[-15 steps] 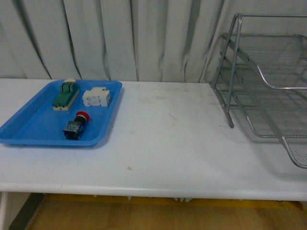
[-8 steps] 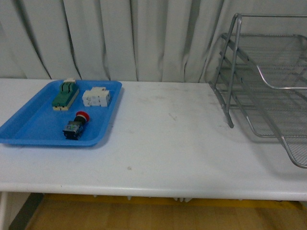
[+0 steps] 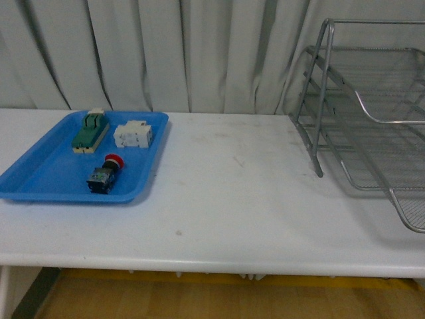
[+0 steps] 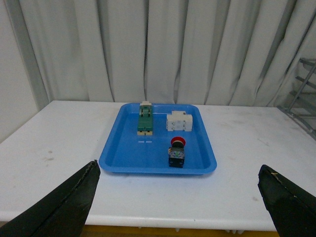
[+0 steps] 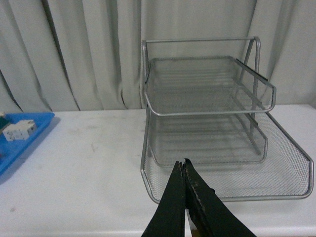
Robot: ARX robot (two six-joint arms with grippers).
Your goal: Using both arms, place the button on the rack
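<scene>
Front view: the button [image 3: 106, 174] lies in the blue tray [image 3: 40, 179] on the left of the table [image 3: 232, 199], in front of a green switch [image 3: 90, 131] and a white block [image 3: 133, 135]. The rack [image 3: 358, 113] stands well apart on the right.

Left wrist view: the left gripper [image 4: 177, 167] has its fingers spread wide and empty, facing the tray.

Right wrist view: the right gripper [image 5: 183, 167] has its fingers pressed together, holding nothing, facing the rack.
</scene>
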